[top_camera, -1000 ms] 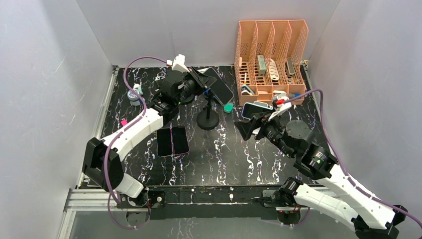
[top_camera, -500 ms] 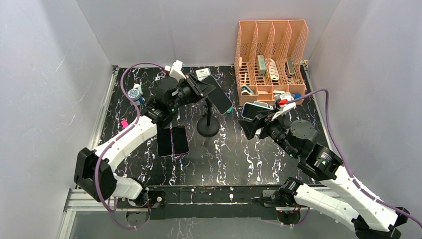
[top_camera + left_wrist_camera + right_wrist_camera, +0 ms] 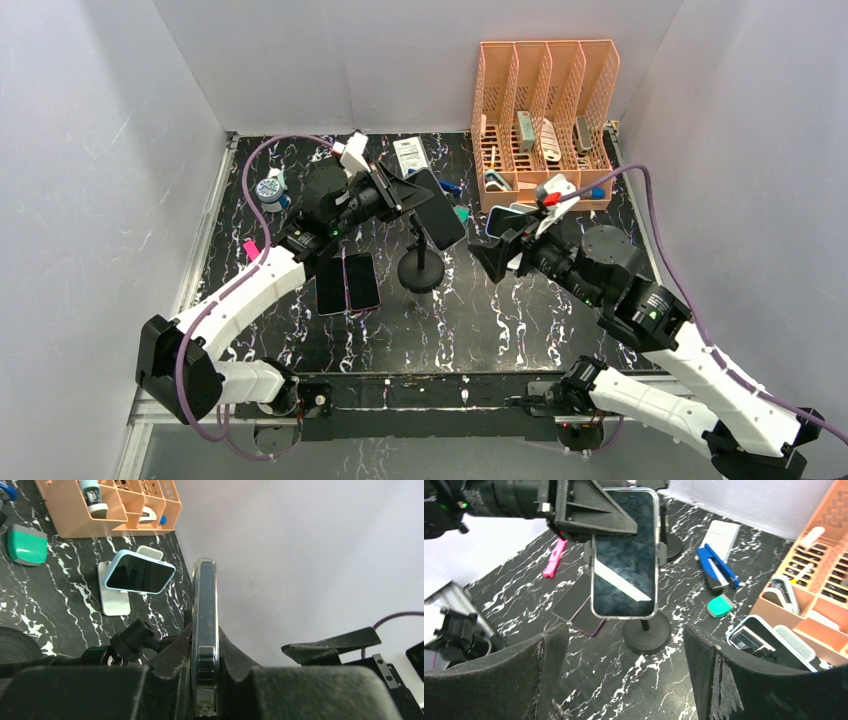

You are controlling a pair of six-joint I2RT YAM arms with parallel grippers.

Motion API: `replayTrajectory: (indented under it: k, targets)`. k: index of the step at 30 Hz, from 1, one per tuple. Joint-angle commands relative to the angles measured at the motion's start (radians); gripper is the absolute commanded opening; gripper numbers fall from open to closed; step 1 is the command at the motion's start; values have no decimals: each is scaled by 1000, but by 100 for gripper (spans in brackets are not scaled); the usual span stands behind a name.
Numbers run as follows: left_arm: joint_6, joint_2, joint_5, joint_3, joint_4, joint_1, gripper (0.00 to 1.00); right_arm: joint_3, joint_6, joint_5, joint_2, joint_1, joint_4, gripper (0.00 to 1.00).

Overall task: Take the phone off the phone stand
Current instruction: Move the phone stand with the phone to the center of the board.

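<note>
Currently extraction step: left gripper pinching clear-cased dark-screened phone, sitting at pole top of black round-based stand; whether freed from holder, cannot tell; right gripper hanging spread, right of stand. Next move probably needing steady pull away, stand not tipping.

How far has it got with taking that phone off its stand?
Done: the left fingers are shut on the phone, gripping its front and back. In hand: the phone looks to sit in the clamp of the stand, above the round base, so it isn't free. Left: pulling it clear. The right fingers hang open nearby, holding nothing.
</note>
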Motion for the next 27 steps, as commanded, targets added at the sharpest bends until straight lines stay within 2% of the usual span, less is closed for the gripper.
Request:
replayTrajectory:
  k: [1, 4, 10, 16, 20, 27]
  targets:
    - [-49, -97, 109, -18, 216, 0, 0, 88, -50, -161, 43, 2, -16, 92]
    - [-15, -120, 126, -43, 228, -1, 0, 136, -73, -263, 91, 2, -60, 93]
    - [20, -130, 183, -105, 310, 0, 0, 222, -42, -288, 190, 3, -125, 96]
    - [111, -114, 209, -124, 277, -1, 0, 201, 27, -190, 190, 3, -74, 99]
    - [197, -97, 197, -123, 212, 1, 0, 198, 37, -130, 205, 3, -98, 99]
    - [184, -82, 208, -142, 247, 1, 0, 121, 63, -64, 182, 3, -68, 99]
